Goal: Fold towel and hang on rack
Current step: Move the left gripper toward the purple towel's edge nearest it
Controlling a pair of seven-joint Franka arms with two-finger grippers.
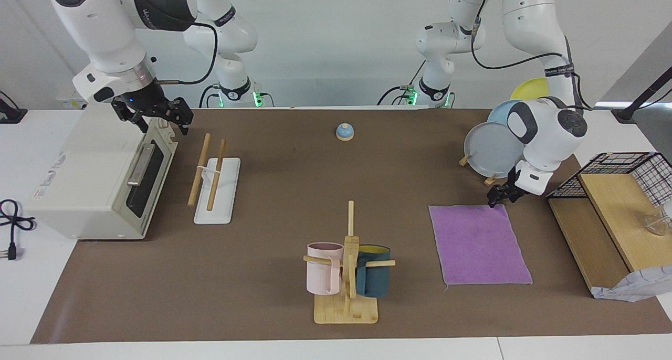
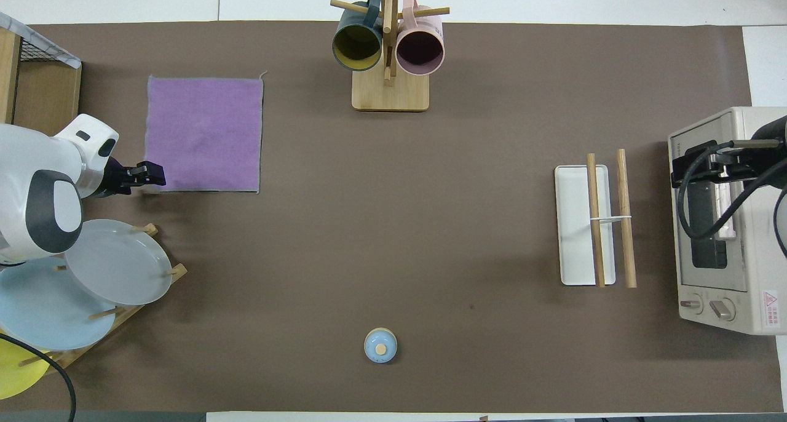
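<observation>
Left gripper (image 1: 503,197) low over your towel (image 1: 479,245) corner nearest plates, jaw state untellable; right gripper (image 1: 157,116) waited over toaster (image 1: 100,181), jaws apart; rack (image 1: 212,178) well apart.

The purple towel (image 1: 479,244) lies flat on the brown mat. The left gripper (image 1: 500,199) is low over the towel's corner nearest the plate stand (image 1: 493,149) (contact unclear). The right gripper (image 1: 157,117) hangs over the toaster oven (image 1: 100,179), beside the rack (image 1: 214,179) with its 2 rails.
</observation>
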